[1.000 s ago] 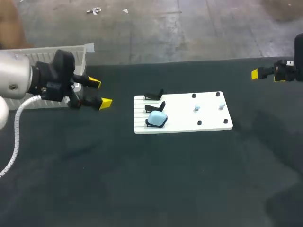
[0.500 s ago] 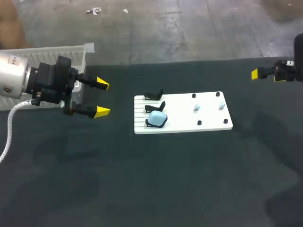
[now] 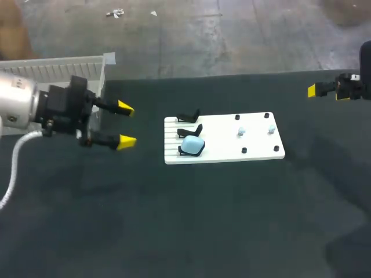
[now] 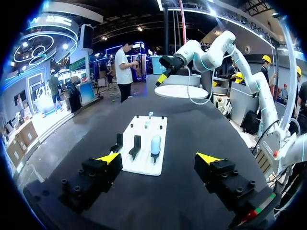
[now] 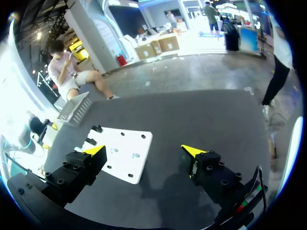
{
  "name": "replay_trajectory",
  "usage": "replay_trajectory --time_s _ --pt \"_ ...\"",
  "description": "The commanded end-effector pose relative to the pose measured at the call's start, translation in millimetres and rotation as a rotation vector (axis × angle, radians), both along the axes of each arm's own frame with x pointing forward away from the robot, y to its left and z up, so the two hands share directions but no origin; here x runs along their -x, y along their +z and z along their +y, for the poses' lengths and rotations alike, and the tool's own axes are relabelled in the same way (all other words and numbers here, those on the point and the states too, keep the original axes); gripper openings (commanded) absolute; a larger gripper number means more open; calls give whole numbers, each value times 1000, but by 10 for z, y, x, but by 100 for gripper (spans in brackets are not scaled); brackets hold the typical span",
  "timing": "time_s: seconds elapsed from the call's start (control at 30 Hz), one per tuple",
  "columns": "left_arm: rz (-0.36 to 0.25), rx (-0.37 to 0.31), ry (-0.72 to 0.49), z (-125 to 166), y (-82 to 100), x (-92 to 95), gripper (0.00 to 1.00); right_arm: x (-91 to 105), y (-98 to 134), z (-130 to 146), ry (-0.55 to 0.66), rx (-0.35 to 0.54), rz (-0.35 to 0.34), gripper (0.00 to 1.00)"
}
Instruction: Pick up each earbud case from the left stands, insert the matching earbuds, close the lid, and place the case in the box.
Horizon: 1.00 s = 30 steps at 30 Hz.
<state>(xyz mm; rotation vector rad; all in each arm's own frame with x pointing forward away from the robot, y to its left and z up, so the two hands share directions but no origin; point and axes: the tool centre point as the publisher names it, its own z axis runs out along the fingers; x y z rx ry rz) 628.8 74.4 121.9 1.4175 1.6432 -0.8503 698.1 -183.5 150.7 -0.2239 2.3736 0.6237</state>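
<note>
One case [image 3: 192, 145], pale blue, upright on the board [image 3: 258, 153]; two stands [image 3: 190, 131] beside it bare. Both grippers wide, empty: left gripper [image 3: 125, 124] well short of the case, right gripper [image 5: 144, 151] far beyond the board. Step: approach for pickup. Next: advance left gripper, straddle case, close.

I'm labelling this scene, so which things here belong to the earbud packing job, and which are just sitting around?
Job: light blue rounded earbud case; two pale earbuds on the white flat board; white ribbed plastic box; open left pincer.
Just there: two empty black stands; four black pegs.
</note>
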Motion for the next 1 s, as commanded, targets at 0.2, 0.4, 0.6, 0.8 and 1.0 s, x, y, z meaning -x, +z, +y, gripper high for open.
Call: replay_trajectory --time_s 0.2,0.4,0.6,0.8,1.0 --pt "42 -21 -48 -567 -344 -19 100 -7 -6 -5 2 -2 0 100" --pt "29 -60 -52 -780 -519 -88 100 -7 -6 -5 2 -2 0 100" --pt "23 -76 -18 -900 -651 -185 100 -7 -6 -5 2 -2 0 100" --pt "33 -74 19 -972 -738 -234 100 -7 -6 -5 2 -2 0 100" --pt "38 -72 53 -1005 -795 -238 100 -7 -6 -5 2 -2 0 100"
